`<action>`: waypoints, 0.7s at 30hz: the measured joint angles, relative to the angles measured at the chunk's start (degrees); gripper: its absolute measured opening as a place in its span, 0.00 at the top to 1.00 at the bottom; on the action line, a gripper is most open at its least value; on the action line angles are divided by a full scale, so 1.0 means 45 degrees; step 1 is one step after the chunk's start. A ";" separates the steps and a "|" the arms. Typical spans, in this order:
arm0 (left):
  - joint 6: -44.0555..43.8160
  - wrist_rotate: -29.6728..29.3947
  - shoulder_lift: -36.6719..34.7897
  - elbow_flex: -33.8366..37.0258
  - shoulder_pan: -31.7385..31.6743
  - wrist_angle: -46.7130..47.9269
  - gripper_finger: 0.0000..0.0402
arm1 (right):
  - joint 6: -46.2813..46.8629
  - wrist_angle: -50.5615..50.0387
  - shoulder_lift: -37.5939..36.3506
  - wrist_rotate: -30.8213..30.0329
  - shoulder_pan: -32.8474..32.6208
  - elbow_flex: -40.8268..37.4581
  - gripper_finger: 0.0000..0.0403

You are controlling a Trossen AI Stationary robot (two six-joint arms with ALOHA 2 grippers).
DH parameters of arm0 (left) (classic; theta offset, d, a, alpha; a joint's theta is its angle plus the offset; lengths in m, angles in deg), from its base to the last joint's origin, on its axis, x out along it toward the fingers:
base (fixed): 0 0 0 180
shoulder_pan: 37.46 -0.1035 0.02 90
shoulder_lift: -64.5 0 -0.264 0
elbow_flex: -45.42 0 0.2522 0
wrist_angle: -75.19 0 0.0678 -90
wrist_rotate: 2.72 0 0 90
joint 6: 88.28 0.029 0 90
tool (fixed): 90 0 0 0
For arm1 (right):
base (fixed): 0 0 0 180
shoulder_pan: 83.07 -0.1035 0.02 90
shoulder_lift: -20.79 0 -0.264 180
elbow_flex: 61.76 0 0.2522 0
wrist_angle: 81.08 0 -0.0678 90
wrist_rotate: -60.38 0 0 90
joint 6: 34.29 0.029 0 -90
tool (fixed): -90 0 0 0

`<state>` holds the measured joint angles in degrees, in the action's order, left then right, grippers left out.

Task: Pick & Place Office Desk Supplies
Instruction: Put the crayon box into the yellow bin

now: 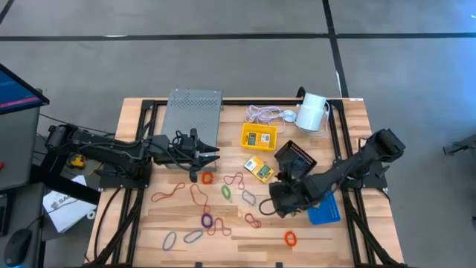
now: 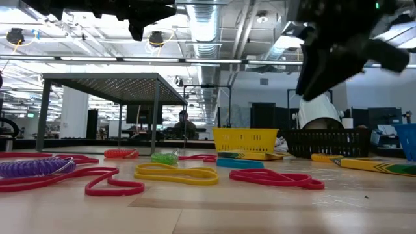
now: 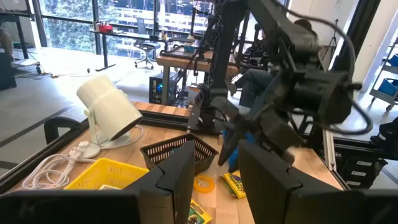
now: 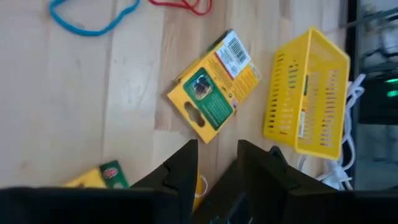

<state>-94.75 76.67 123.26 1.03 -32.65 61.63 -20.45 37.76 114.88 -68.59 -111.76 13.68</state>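
Grey floor [image 1: 223, 59] crossed by dark seams is spreading around the wooden surface [image 1: 327, 238]. Behind it, exposed silver ducting [image 2: 208, 26] is running along the ceiling among bright strip lights. Tall windows [image 3: 124, 25] are letting daylight in (an office chair [image 3: 147, 52] is sitting near them), and a person [image 2: 184, 125] is sitting far back.

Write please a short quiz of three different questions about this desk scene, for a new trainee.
1. True or false: the yellow tray holds a crayon box.
2. Which tray lies nearest the right gripper: A yellow, B blue, C black mesh?
3. Complete: the left gripper hangs above an ___ rubber band.

Key: 1 true. 2 C, the black mesh tray. 3 orange.
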 joint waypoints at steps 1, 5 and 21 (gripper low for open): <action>0.0007 0.0000 0.0000 0.0000 -0.0001 -0.0025 0.70 | -0.0032 0.0247 0.0050 -0.0105 -0.0066 -0.0235 0.74; 0.0021 0.0000 0.0000 0.0000 -0.0003 -0.0056 0.70 | -0.0356 0.0985 0.0683 -0.0370 -0.0135 -0.0767 0.76; 0.0289 0.0000 -0.0155 -0.0015 -0.0003 -0.0168 0.70 | -0.0851 0.2814 0.3226 -0.1287 -0.0112 -0.0746 0.79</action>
<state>-93.45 76.67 122.56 0.97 -32.66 60.88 -24.29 50.43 129.40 -74.38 -112.27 10.32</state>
